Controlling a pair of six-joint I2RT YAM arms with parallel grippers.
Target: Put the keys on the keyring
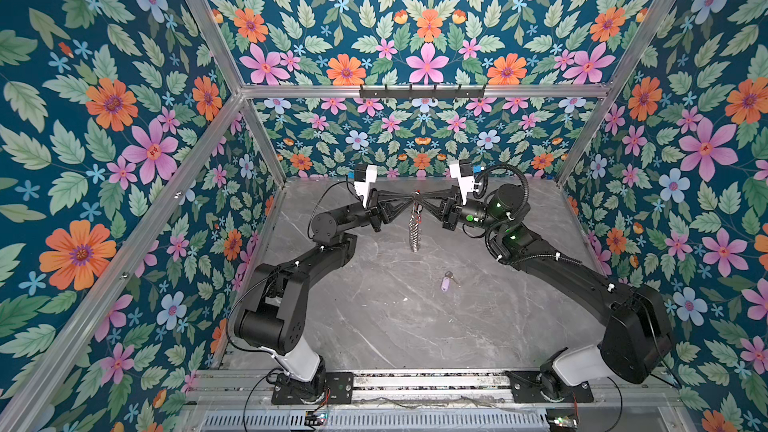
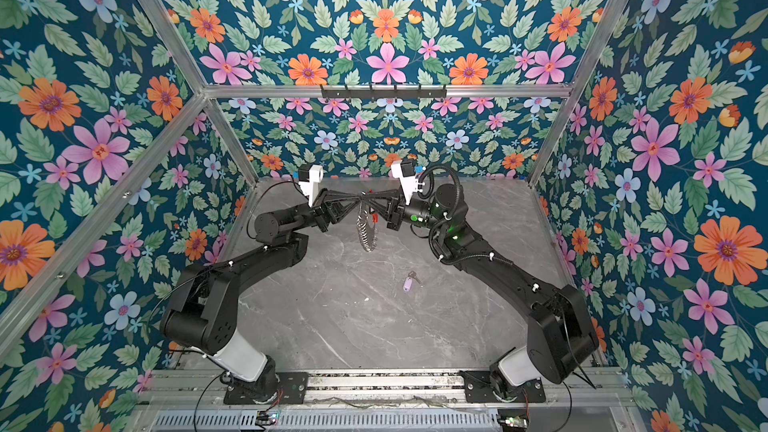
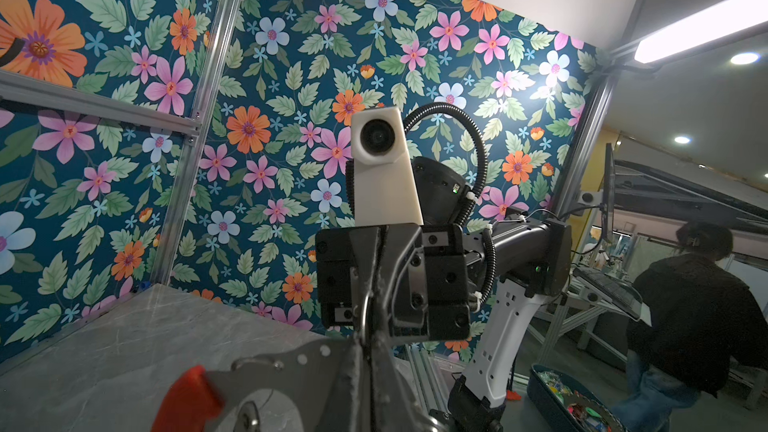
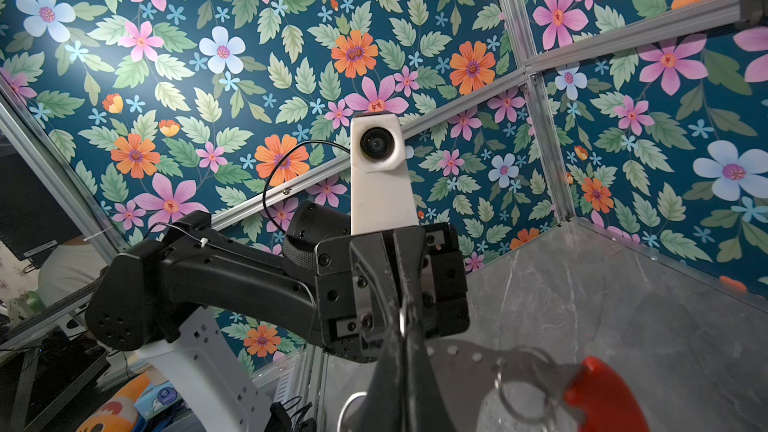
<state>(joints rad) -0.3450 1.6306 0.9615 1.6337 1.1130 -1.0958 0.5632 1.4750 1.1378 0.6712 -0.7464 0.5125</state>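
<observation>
L gripper and R gripper meet tip to tip in mid-air over the far centre of the table. In both top views L comes in from 9 o'clock, R from 3 o'clock.

Both have jaws fully closed, each pinching the top of the keyring from its own side. Wrist views agree: the flat metal part sits between the fingers, and the red section shows close beside them.

The keyring hangs from the pinch point toward 6 o'clock, w/ its row of small silver rings dangling. I can't tell if the lowest ring touches the table.

The lilac-tag key lies flat on the table, at approx 5 o'clock from the grippers. It is well apart from both and from the keyring. Neither gripper touches it. Its metal blade points approx 4 o'clock.
</observation>
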